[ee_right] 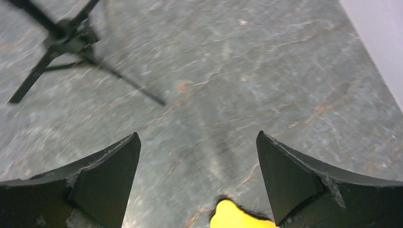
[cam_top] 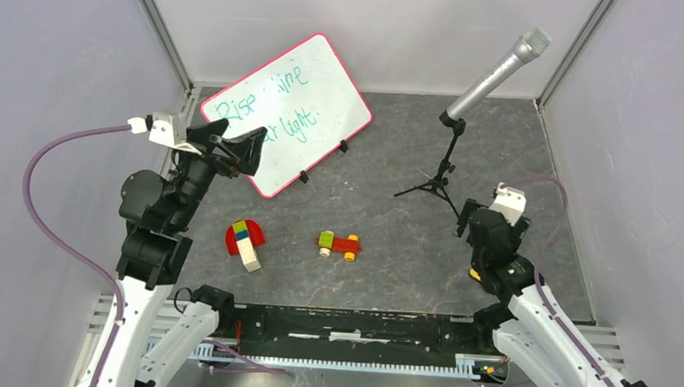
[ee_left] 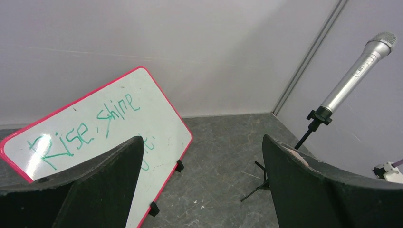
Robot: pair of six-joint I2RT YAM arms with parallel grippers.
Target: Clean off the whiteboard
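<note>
Writing (ee_left: 64,142) in green marker covered the whiteboard (cam_top: 327,89): "Rise, shine" on the upper line, and a second line partly hidden behind my left gripper (cam_top: 243,134). I judged the erasing barely begun, if at all. The board stood propped on its black clip feet (cam_top: 304,176) at the far left of the table (cam_top: 520,151), tilted back toward the corner. The left gripper hovered just before its near end, fingers spread wide with nothing between them; I could not tell whether it touched the surface. I saw an eraser but no cloth.

The right gripper (ee_right: 198,142) hung well apart on the right, fingers wide and empty, with the yellow eraser (ee_right: 233,216) beneath it. A microphone (cam_top: 494,73) on a tripod stand (cam_top: 442,177) stood right of the board. A block toy (cam_top: 244,240) and a toy car (cam_top: 340,244) lay nearer. None blocked the board.
</note>
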